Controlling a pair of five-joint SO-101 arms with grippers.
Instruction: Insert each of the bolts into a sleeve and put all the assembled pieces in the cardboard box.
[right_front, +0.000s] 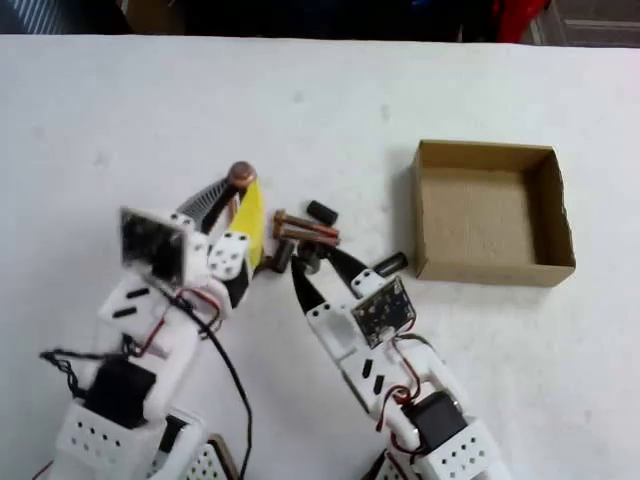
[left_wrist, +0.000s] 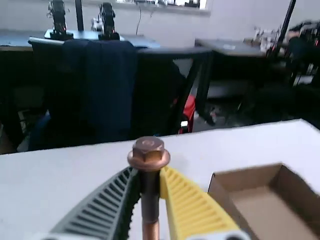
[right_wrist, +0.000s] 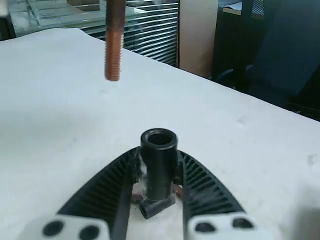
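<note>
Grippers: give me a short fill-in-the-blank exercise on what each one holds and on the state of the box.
1. The left gripper is shut on a copper ____.
2. The right gripper is shut on a black sleeve whose open bore faces ____.
3. The box is ____.

Missing words: bolt; up; empty.

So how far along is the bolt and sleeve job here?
Nothing is finished: the cardboard box is empty. In hand: the left gripper holds a bolt upright, and the right gripper holds a sleeve; the bolt is not yet inserted. Left: this pair, plus loose bolts and sleeves on the table.
</note>
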